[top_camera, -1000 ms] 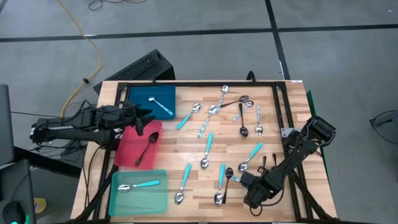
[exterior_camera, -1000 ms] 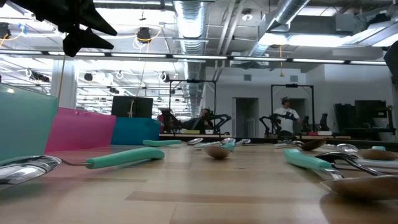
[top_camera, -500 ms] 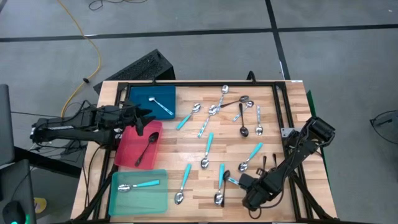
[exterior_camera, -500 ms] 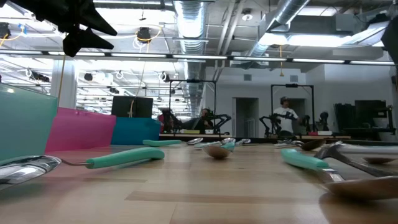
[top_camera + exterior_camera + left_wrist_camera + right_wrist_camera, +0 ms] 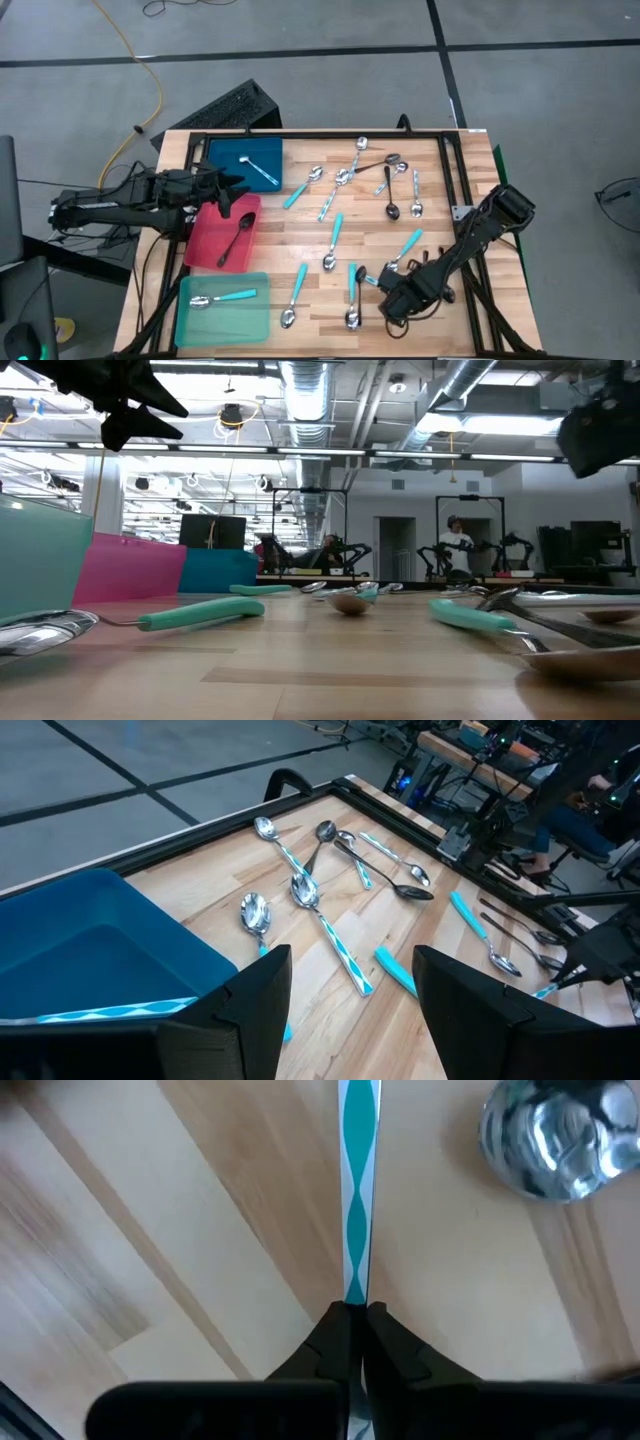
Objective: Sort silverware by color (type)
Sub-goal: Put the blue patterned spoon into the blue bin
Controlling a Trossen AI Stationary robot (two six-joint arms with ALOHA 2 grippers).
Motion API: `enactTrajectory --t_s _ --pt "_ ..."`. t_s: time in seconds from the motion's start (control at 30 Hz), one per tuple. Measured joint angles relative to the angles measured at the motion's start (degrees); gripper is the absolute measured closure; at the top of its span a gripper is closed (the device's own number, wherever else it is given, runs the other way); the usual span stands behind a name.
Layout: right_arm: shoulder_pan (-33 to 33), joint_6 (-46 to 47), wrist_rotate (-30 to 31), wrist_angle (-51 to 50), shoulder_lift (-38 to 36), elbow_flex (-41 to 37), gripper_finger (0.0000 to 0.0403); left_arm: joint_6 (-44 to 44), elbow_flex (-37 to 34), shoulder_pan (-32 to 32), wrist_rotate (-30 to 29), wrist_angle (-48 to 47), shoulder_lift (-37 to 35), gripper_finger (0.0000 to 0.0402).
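The silverware lies scattered over the wooden table (image 5: 300, 225): several turquoise-handled spoons (image 5: 335, 232), silver ones (image 5: 358, 152) and several black ones (image 5: 391, 200). My right gripper (image 5: 383, 290) hangs near the table's front edge, pointing down, shut on a thin silver spoon handle with a turquoise wave pattern (image 5: 356, 1180). The gripper hides the rest of that spoon. My left gripper (image 5: 350, 1010) waits open, high over the blue tray (image 5: 215, 150) at the table's left. My right gripper pinches the patterned spoon handle (image 5: 354, 1285) between its two fingertips (image 5: 335, 1330), coming from above and pointing down. The handle runs straight out from the fingers over the wood. I cannot tell whether any part of the spoon rests on the table.
The blue tray holds a patterned silver spoon (image 5: 262, 170). A red tray (image 5: 205, 245) holds a black spoon (image 5: 238, 238). A teal tray (image 5: 255, 315) holds a turquoise-handled spoon (image 5: 225, 297). A spoon bowl (image 5: 555, 1140) lies close beside the held handle. A turquoise-handled spoon (image 5: 352, 290) lies just left of my right gripper.
My right gripper, still shut on the patterned spoon, has gone a little toward the far edge, rising slightly. The handle of the turquoise-handled spoon beside it has swung a little to the left.
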Motion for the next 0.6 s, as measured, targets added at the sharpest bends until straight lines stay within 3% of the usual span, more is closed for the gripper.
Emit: enactTrajectory --t_s 0.6 --pt "-13.3 -11.7 -2.2 -0.2 -1.0 0.1 0.0369 2.1 0.0 0.0 0.0 0.0 0.0 0.0207"
